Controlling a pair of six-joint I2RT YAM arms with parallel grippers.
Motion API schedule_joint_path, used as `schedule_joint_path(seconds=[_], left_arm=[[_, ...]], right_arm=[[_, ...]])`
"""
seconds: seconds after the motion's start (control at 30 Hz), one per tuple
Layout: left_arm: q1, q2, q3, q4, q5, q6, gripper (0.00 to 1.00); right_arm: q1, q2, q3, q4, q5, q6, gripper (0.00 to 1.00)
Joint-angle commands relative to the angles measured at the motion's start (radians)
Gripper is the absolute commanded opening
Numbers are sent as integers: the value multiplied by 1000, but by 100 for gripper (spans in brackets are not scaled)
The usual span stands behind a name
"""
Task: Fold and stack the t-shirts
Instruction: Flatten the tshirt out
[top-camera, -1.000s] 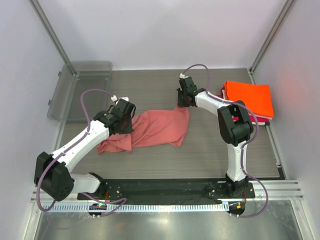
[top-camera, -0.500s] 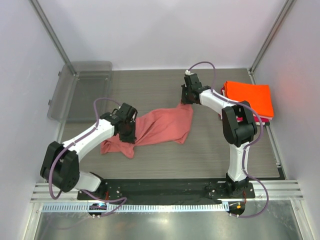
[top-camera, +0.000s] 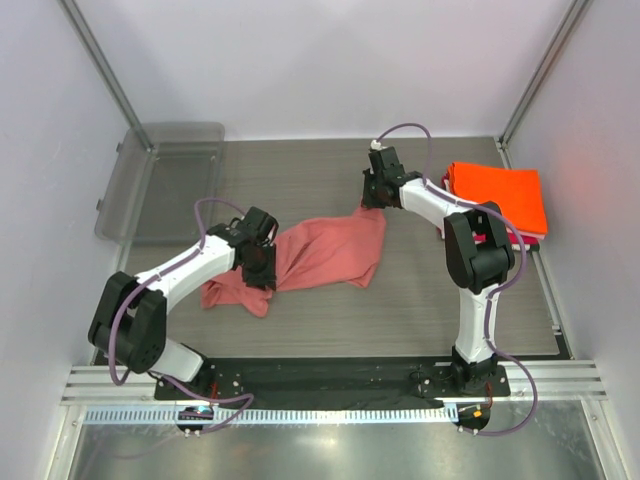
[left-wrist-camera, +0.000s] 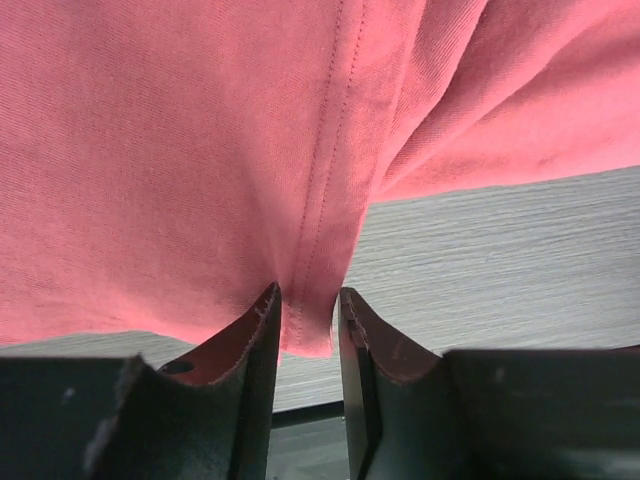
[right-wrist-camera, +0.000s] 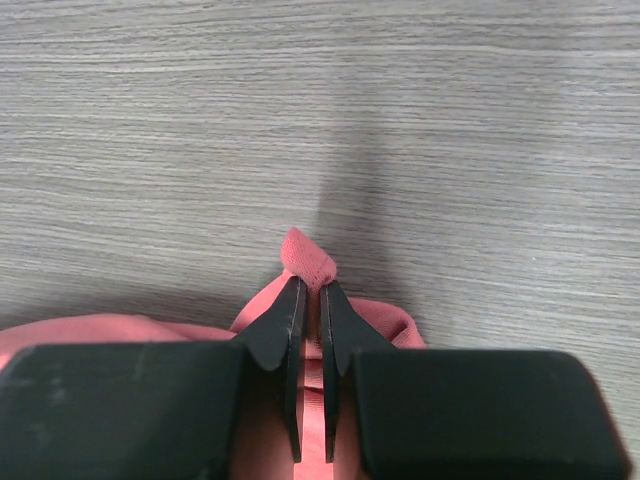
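The salmon-pink t-shirt (top-camera: 325, 253) lies crumpled across the middle of the table. My left gripper (top-camera: 260, 268) is closing on a hem fold of it (left-wrist-camera: 310, 320) at its left part. My right gripper (top-camera: 375, 200) is shut on a pinched corner of the same shirt (right-wrist-camera: 308, 262) at its far right end. The bright orange t-shirt (top-camera: 497, 195) lies folded at the right, on top of a magenta-red one (top-camera: 445, 189) whose edge peeks out. The white t-shirt shows only as an edge in the same stack.
A clear grey plastic tray (top-camera: 160, 180) stands at the far left, partly off the table. The grey wood-grain table (top-camera: 300, 170) shows bare between the shirt and the back wall. White walls close in on three sides.
My left gripper has moved right and nearer along the shirt's left part. My right gripper has shifted slightly right and back, pulling the shirt's right corner with it.
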Motion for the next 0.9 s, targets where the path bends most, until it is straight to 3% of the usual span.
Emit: schedule_joint_path(seconds=[0.0, 0.03, 0.13, 0.4, 0.5, 0.87], left_arm=[[-1, 5, 6, 26, 17, -14, 28], [-1, 5, 6, 27, 11, -17, 16], [-1, -12, 3, 34, 3, -18, 1], [5, -98, 48, -18, -45, -14, 0], [63, -133, 104, -75, -80, 12, 0], [324, -195, 652, -298, -223, 150, 0]], right_arm=[[-6, -31, 10, 18, -21, 8, 1], [-8, -33, 9, 19, -21, 10, 1], [-9, -39, 7, 22, -21, 10, 1], [-26, -59, 13, 24, -12, 22, 1], [-52, -83, 24, 24, -3, 56, 1], [-153, -280, 82, 27, 34, 112, 1]])
